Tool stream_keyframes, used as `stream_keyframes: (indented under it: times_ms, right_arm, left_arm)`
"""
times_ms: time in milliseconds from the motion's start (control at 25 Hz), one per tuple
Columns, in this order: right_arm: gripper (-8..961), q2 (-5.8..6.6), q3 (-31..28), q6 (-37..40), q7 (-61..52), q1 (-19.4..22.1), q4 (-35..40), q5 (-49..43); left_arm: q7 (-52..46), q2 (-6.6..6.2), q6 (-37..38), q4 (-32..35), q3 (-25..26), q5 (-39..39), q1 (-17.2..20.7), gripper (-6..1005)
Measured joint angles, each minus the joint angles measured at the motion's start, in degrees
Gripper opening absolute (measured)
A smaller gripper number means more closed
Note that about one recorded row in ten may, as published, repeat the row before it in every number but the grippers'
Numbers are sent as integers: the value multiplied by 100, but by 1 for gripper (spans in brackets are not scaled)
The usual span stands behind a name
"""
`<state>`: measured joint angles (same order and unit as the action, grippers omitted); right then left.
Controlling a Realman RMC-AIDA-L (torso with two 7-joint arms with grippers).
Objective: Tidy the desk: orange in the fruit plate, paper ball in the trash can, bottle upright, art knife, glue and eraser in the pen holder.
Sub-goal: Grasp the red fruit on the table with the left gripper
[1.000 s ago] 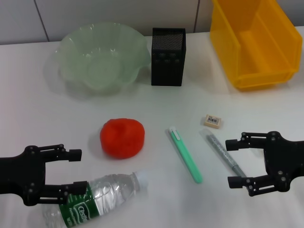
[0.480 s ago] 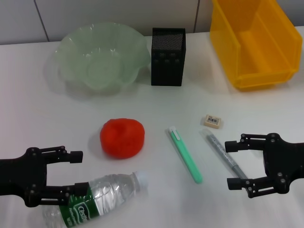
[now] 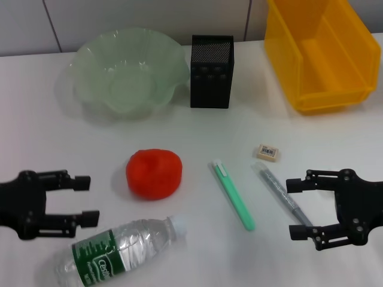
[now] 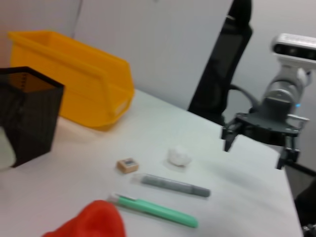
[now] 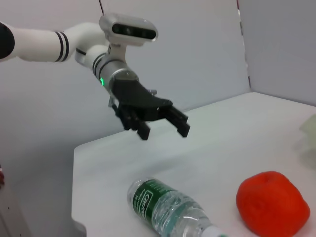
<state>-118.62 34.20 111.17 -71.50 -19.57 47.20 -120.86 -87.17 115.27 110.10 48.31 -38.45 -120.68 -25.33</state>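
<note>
The orange (image 3: 154,173) rests at mid-table, with the bottle (image 3: 119,251) lying on its side just in front of it. My left gripper (image 3: 87,200) hovers open, left of the orange and apart from the bottle. A green art knife (image 3: 233,195), a grey glue pen (image 3: 281,195) and the eraser (image 3: 267,152) lie right of the orange. Over the glue pen's near end my right gripper (image 3: 292,208) stands open and empty. A white paper ball (image 4: 178,155) appears only in the left wrist view, beyond the glue pen (image 4: 173,185).
Along the back stand the pale green fruit plate (image 3: 90,54), the black mesh pen holder (image 3: 211,72) and the yellow trash can (image 3: 323,60). The table's near edge lies close in front of the bottle (image 5: 170,210).
My left gripper has drawn back to the left, off the bottle one finger overlapped before. The right gripper has barely shifted.
</note>
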Motion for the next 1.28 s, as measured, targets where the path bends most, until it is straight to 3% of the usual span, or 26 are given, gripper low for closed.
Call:
stream_keyframes:
  times_ms: [200,320,400,480,560,720,1280]
  right_arm:
    - [847,22,-111,19,-17,71,35,-8]
    - [846,66,-153,19,-22,128,35,-15]
    - [846,79,-195,22,-29,139,35,-10]
    - [846,82,-215,24,-32,142,35,-9]
    - [846,85,-264,32,-36,146,36,-11]
    - [847,85,-306,46,-90,147,47,0]
    - [847,94,-354,116,-177,129,105,3]
  left_arm:
    - [-826,122,-127,870,-47,-260,-92,775]
    - [-1364,304,-274,1535,-124,-755,-276,771]
    - [-1449,317,-315,1603,-205,-803,-306,769]
    - [-1703,328,-467,1732,-505,-852,-358,767]
    - [-2075,327,-898,1905,-1137,-856,-380,765]
    - [-2430,328,-1544,2036,-1785,-847,-409,760]
    - [-2987,341,-2723,1724,-2922,-936,-657,744]
